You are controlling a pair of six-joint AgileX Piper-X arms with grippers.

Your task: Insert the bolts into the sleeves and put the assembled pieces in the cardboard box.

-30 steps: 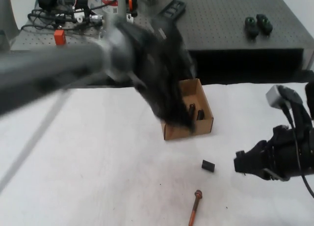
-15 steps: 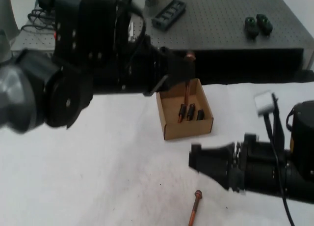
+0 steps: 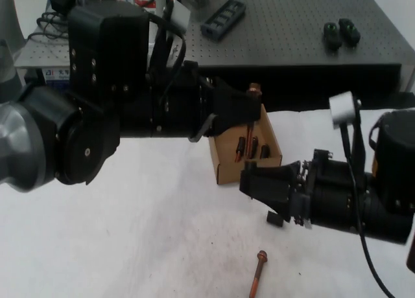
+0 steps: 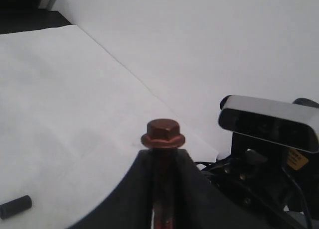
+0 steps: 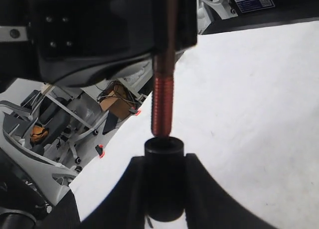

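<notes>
left arm [image 3: 110, 103]: black casing, small screws, grey round joint | right arm [image 3: 363, 201]: black body, silver camera [image 3: 343, 109] on stalk

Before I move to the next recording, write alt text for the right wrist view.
The right gripper holds a black sleeve between its fingers, and a copper bolt, clamped in the left gripper, lines up with it, threaded tip right at the sleeve's open end. A white bench cover lies behind.

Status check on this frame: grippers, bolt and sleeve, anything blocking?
Left gripper shut on bolt. Right gripper shut on sleeve. Bolt tip at sleeve mouth, not seated. Nothing between them.
</notes>
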